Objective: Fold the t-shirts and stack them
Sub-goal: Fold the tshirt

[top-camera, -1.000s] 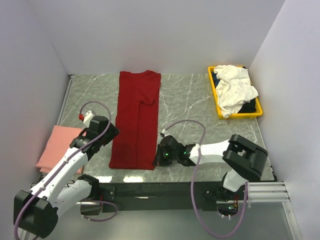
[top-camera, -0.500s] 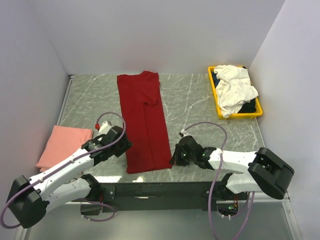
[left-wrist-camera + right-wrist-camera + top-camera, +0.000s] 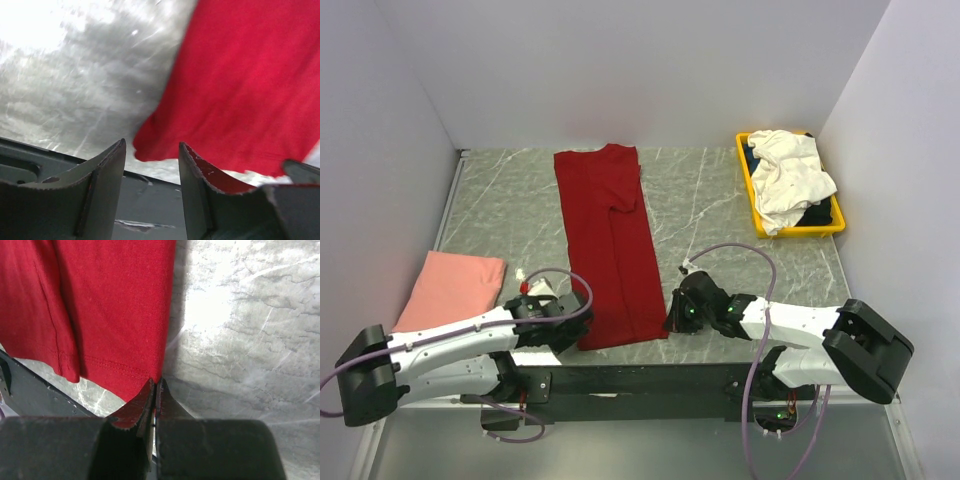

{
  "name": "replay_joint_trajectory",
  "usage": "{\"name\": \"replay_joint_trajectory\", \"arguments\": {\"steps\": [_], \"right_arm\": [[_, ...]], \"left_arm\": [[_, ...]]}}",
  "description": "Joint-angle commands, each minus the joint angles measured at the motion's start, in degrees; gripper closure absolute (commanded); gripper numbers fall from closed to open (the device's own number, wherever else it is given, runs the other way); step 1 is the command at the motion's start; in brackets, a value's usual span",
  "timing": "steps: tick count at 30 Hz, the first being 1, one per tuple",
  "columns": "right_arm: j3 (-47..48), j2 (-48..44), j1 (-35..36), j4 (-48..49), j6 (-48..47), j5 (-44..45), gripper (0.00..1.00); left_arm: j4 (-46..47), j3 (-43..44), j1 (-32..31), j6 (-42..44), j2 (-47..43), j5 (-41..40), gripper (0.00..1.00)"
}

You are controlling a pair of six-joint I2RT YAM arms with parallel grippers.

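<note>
The dark red t-shirt point(image 3: 610, 240) lies as a long narrow strip from the back of the table to its near edge, slanting right. My right gripper point(image 3: 670, 322) is shut on its near right hem corner; in the right wrist view the jaws point(image 3: 155, 382) pinch the tip of the red cloth point(image 3: 110, 305). My left gripper point(image 3: 580, 328) hovers low by the near left corner, open, with nothing between its fingers point(image 3: 151, 145) and the red cloth point(image 3: 250, 75) just beyond them. A folded salmon-pink t-shirt point(image 3: 450, 288) lies at the left. A white t-shirt point(image 3: 790, 175) is heaped in the bin.
A yellow plastic bin point(image 3: 745, 180) stands at the back right, holding the white shirt over something dark point(image 3: 817, 213). White walls close in the marbled table point(image 3: 720, 210) on three sides. A black rail point(image 3: 620, 380) runs along the near edge.
The right gripper pulled the red shirt's near end to the right, slanting the strip. The left arm swung down and right to the shirt's near left corner, its jaws narrowing slightly.
</note>
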Motion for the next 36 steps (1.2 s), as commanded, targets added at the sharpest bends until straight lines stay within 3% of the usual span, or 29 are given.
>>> {"name": "replay_joint_trajectory", "arguments": {"steps": [1, 8, 11, 12, 15, 24, 30, 36], "right_arm": [[-0.5, -0.7, -0.4, -1.9, -1.8, -0.9, 0.99], [-1.0, -0.3, -0.5, -1.3, -2.5, -1.7, 0.99], [-1.2, -0.4, -0.5, -1.4, -2.6, -1.9, 0.98], [-1.2, -0.4, -0.5, -1.4, -2.6, -2.0, 0.99], [-1.2, -1.0, -1.0, -1.8, -2.9, -2.2, 0.99], [-2.8, -4.6, -2.8, -3.6, -4.0, -3.7, 0.99], [-3.9, -6.0, -2.8, -3.3, -3.3, -4.7, 0.99], [-4.1, -7.5, -2.9, -4.6, -3.1, -5.6, 0.81]], "left_arm": [[0.4, -1.8, -2.9, -6.7, 2.0, 0.7, 0.48], [5.8, -3.0, -5.0, -8.0, 5.0, -1.3, 0.52], [5.4, -3.3, -5.7, -8.9, 4.6, -2.4, 0.67], [6.0, -3.7, -5.9, -9.0, 3.9, -2.2, 0.8], [6.3, -5.1, -6.3, -9.3, 2.7, -1.2, 0.99], [2.1, -7.2, -6.8, -10.5, -3.0, 1.0, 0.99], [5.2, -8.9, -7.3, -9.8, -4.1, 2.3, 0.99], [7.8, -8.8, -7.9, -7.6, -3.4, 3.0, 0.99]]}}
